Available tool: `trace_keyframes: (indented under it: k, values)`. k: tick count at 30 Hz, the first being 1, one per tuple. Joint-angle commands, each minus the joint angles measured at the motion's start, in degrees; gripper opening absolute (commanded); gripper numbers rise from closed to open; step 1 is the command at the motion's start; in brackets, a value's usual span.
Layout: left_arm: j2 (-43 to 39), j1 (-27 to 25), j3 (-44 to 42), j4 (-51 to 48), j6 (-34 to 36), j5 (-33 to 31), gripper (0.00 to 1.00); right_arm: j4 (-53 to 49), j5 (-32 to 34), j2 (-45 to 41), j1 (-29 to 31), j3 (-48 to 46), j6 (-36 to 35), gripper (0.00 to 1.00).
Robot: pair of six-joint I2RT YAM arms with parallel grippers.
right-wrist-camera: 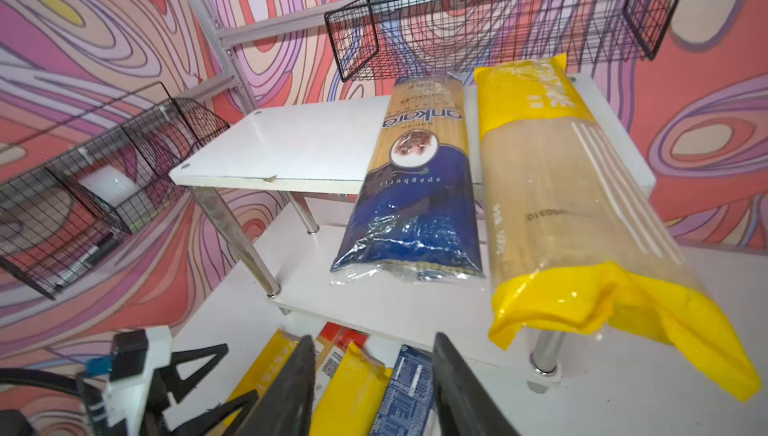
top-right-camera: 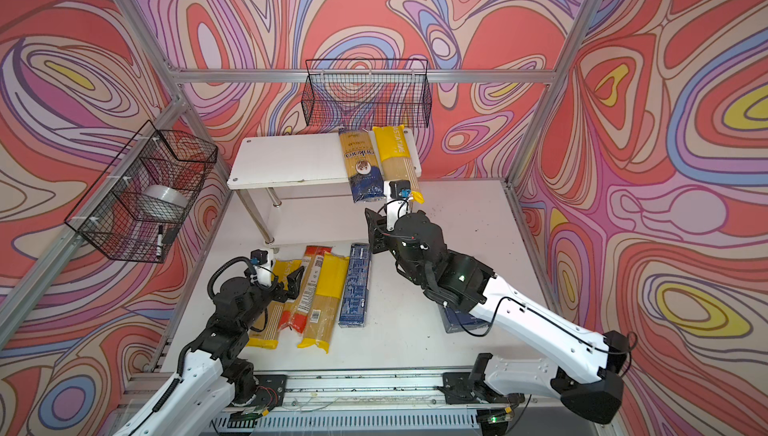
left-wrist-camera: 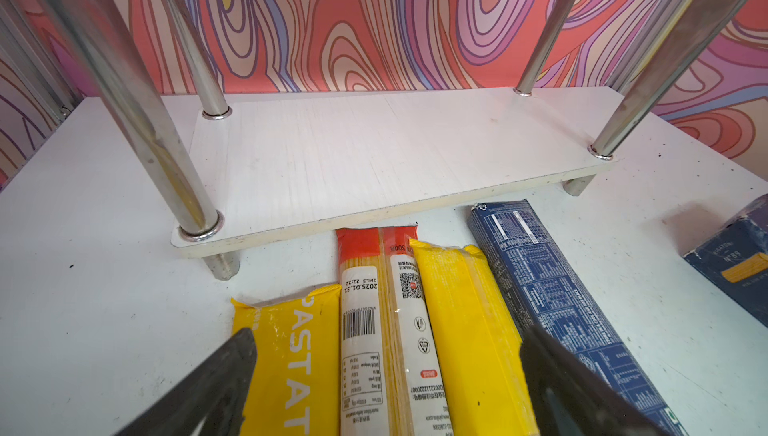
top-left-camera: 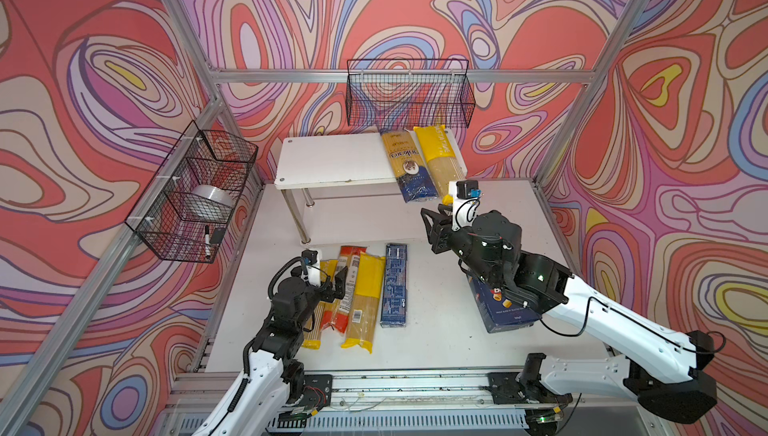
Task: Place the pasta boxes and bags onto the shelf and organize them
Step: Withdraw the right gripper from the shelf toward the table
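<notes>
My left claw hangs with its jaws apart and empty over the row on the table. There a yellow packet, a red-ended packet and a second yellow packet lie tight side by side, with the long narrow box just beside them. My right claw is also apart and holds nothing, hovering in front of the shelf. On the top tier lie the blue-and-gold packet and a third yellow packet, both sticking out well past the front edge. That overhang worries me: I judge a nudge from the right claw or wrist could tip either one off. The packets below sit so close that the left jaws might pinch two at once or snag a neighbour. The wide box lies under my right forearm, so a low sweep could drag it
</notes>
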Motion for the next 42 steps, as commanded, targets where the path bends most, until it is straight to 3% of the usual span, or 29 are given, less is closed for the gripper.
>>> trace_keyframes:
  k: [1,4,9,14,18,28,42]
  values:
    - [0.76,-0.06,0.58,1.25,0.21,0.66,1.0,4.87,2.0,-1.35,0.01,-1.88,-0.73,0.35]
    - [1.62,-0.06,0.93,1.23,0.19,0.92,1.0,6.92,2.24,-1.06,-0.11,-2.9,-1.33,0.2]
    - [1.87,-0.08,1.05,1.23,0.32,0.98,1.0,9.34,0.55,0.57,-1.55,-3.6,-1.58,0.13]
    - [1.38,-0.06,0.84,1.23,0.2,0.84,1.0,11.7,-8.02,2.83,-6.11,-4.26,0.41,0.12]
    - [1.26,-0.05,0.79,1.23,0.23,0.86,1.0,13.72,-10.48,3.98,-8.81,-5.47,1.59,0.0]
    - [0.73,-0.07,0.56,1.14,0.15,0.63,1.0,19.92,-16.02,7.58,-10.7,-6.95,-0.44,0.0]
    - [0.2,-0.05,0.34,1.13,0.12,0.51,1.0,18.5,-13.39,12.39,-11.96,-4.06,1.88,0.0]
